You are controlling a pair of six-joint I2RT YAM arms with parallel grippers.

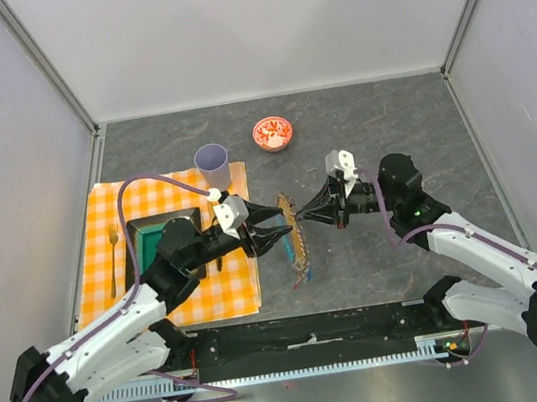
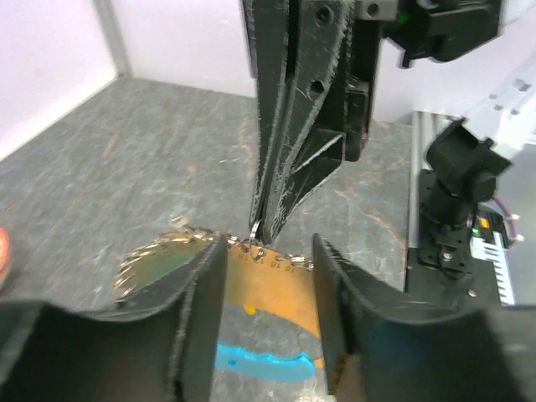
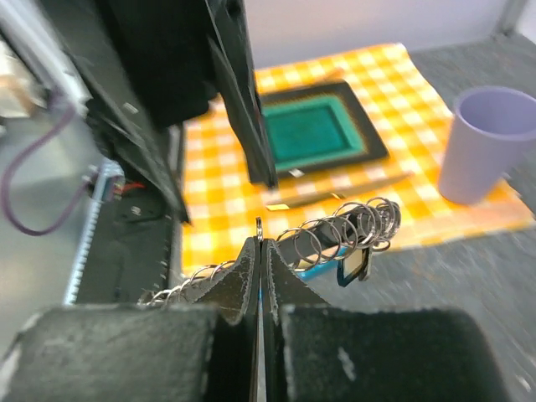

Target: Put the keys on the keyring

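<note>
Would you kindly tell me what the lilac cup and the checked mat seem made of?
The cup looks like matte plastic: uniform lilac, thin rim, no glare. The mat is probably cloth: orange-and-white check, slightly uneven edges.

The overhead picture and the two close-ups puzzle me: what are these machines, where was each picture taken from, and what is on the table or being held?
These are two robot arms bolted at the near edge of a grey table, each ending in a two-finger gripper. The overhead picture comes from a fixed camera above and behind them. The close-ups come from cameras on each wrist, showing that arm's own fingers. On the table lie an orange checked cloth with a green tray and a fork, a purple cup at its corner, and a red bowl farther back. In the middle, the right gripper is shut on the keyring, a flat plate with wire coiled around its edge. The left gripper stands open close to the keyring, gripping nothing.
</note>
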